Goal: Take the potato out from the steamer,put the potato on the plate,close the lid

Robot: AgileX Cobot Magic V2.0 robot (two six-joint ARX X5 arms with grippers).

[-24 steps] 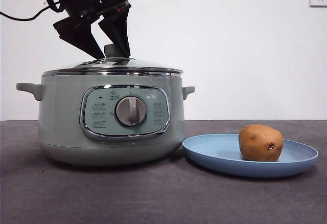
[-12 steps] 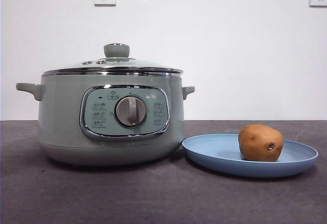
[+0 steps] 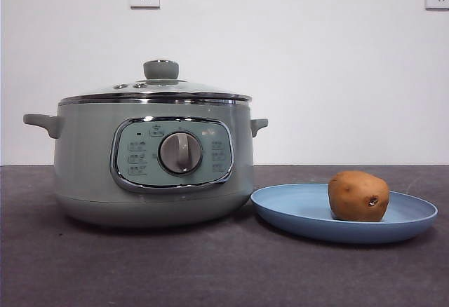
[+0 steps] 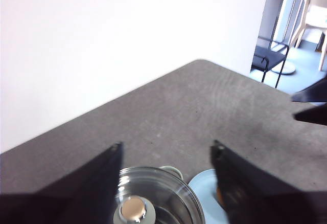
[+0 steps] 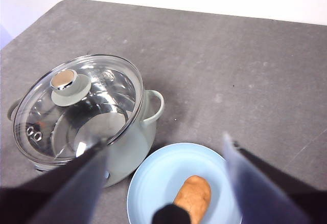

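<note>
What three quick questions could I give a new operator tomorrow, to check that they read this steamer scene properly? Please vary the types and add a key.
1. True or false: the potato lies on the plate.
2. Multiple choice: where is the lid? A) on the table beside the plate B) seated on the steamer C) held in a gripper
3. Fill in: in their wrist views, both the left gripper and the right gripper have their jaws ____.

Key: 1 true; 2 B; 3 open
</note>
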